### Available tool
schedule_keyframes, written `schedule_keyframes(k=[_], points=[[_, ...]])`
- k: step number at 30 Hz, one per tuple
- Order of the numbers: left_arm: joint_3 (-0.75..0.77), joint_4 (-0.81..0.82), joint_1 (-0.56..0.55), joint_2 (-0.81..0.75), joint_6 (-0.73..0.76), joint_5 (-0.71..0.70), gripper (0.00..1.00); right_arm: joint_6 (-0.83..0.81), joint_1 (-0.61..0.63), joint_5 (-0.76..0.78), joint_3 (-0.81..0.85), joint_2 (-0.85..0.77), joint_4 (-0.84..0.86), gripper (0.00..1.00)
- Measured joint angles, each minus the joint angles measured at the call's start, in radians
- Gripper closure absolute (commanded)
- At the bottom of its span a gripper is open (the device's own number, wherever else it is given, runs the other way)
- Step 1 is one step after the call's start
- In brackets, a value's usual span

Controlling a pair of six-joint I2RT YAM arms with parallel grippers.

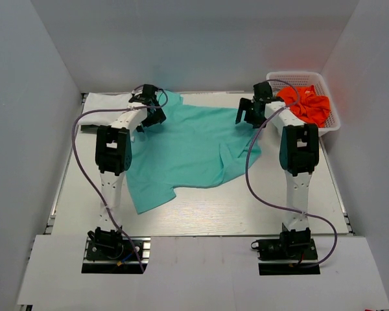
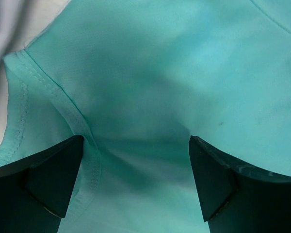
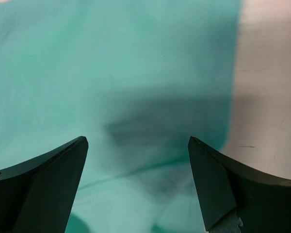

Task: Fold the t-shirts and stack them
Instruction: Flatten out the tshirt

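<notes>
A teal t-shirt [image 1: 194,149] lies spread and rumpled across the middle of the table. My left gripper [image 1: 149,107] hovers open over its far left corner, where a stitched seam [image 2: 63,104] runs under the left finger [image 2: 48,179]. Nothing sits between its jaws but the teal cloth [image 2: 160,73] below. My right gripper [image 1: 251,111] stands open over the shirt's far right edge, above teal cloth [image 3: 111,63] and a fold line. A white t-shirt [image 1: 107,102] lies flat at the far left. An orange t-shirt [image 1: 308,105] is bunched in the basket.
The white mesh basket [image 1: 334,110] stands at the far right corner, close to the right arm. Bare table [image 3: 266,97] shows just right of the teal shirt's edge. Grey walls close in the table on the left, back and right.
</notes>
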Motion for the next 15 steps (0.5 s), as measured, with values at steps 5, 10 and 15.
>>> schedule_keyframes(k=[5,10,15], points=[[-0.052,0.011,0.029,-0.036,0.022,0.011,0.00,-0.116,0.040,-0.002,-0.008,-0.065,-0.008,0.10],[-0.105,0.023,0.001,-0.108,0.035,0.061,0.00,-0.147,0.148,-0.003,-0.223,-0.303,0.014,0.10],[-0.256,0.097,-0.033,-0.264,0.016,0.155,0.00,-0.100,0.259,0.018,-0.366,-0.414,0.045,0.13]])
